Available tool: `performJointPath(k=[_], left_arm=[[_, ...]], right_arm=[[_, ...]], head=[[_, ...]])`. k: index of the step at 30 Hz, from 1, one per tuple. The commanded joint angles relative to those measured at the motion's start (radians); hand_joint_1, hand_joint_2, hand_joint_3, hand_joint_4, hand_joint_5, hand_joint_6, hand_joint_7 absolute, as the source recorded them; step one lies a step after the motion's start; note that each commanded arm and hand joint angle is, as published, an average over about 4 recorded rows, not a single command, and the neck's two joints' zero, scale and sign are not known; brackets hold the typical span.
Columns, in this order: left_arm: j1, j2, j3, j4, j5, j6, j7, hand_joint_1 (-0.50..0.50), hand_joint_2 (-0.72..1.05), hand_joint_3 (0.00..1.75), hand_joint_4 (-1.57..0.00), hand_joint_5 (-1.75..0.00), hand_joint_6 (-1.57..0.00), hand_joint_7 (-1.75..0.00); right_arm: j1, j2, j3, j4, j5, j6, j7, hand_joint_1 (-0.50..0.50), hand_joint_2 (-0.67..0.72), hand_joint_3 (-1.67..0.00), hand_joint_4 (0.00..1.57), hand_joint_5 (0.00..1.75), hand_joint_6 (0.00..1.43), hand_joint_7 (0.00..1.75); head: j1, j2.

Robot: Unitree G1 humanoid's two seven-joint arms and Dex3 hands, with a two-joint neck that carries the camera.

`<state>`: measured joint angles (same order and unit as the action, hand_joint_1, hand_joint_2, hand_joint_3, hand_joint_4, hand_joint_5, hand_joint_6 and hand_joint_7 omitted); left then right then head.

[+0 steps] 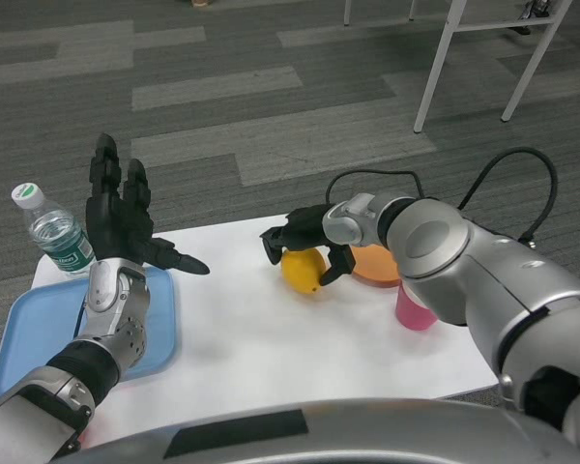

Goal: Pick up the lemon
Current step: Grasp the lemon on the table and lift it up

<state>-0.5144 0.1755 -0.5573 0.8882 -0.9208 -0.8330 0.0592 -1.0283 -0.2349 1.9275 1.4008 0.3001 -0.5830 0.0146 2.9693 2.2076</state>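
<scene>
Lemon [304,270] is sitting on the white table [261,338], toward its far edge and a little right of the middle, just beside an orange plate [375,266] that is lying further toward the right edge. The right hand [307,240] is reaching over it from the right, its fingers [273,238] curling down around the fruit's top and sides; they are looking as though they are touching it, though whether they are gripping firmly I cannot tell, and the fruit is resting on the table, not lifted. That overhead reach is probably suiting a round thing that could roll away. A pink cup [414,309] is standing near the right edge, partly behind the forearm. The left hand [126,222] is hovering spread and empty above the far edge of a blue tray [39,329] at the left edge, seemingly waiting out of the way. A water bottle [56,232] is standing at the far left corner.
</scene>
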Motion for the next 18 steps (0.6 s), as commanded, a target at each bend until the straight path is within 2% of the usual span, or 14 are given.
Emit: performJointPath(k=[1,9,18], left_arm=[[-0.019,0.011,0.001,0.0,0.0,0.008,-0.002,-0.5,-0.64,0.09,0.0,0.0,0.0,0.0],[-0.019,0.011,0.002,0.0,-0.001,0.008,-0.002,-0.5,-0.64,0.09,0.0,0.0,0.0,0.0],[-0.018,0.01,0.01,-0.003,-0.001,0.008,-0.002,-0.5,-0.64,0.09,0.0,0.0,0.0,0.0]], right_arm=[[0.02,-0.015,0.001,-0.009,-0.01,0.0,0.013,-0.46,-0.29,-1.59,0.17,1.55,0.45,1.61],[0.02,-0.029,-0.063,-0.033,-0.006,-0.011,0.016,-0.46,-0.27,-1.59,0.23,1.55,0.44,1.61],[0.043,-0.061,-0.214,-0.083,-0.006,-0.031,0.019,-0.46,-0.22,-1.59,0.23,1.55,0.43,1.61]], head=[[0.001,-0.001],[0.006,0.007],[0.009,0.022]])
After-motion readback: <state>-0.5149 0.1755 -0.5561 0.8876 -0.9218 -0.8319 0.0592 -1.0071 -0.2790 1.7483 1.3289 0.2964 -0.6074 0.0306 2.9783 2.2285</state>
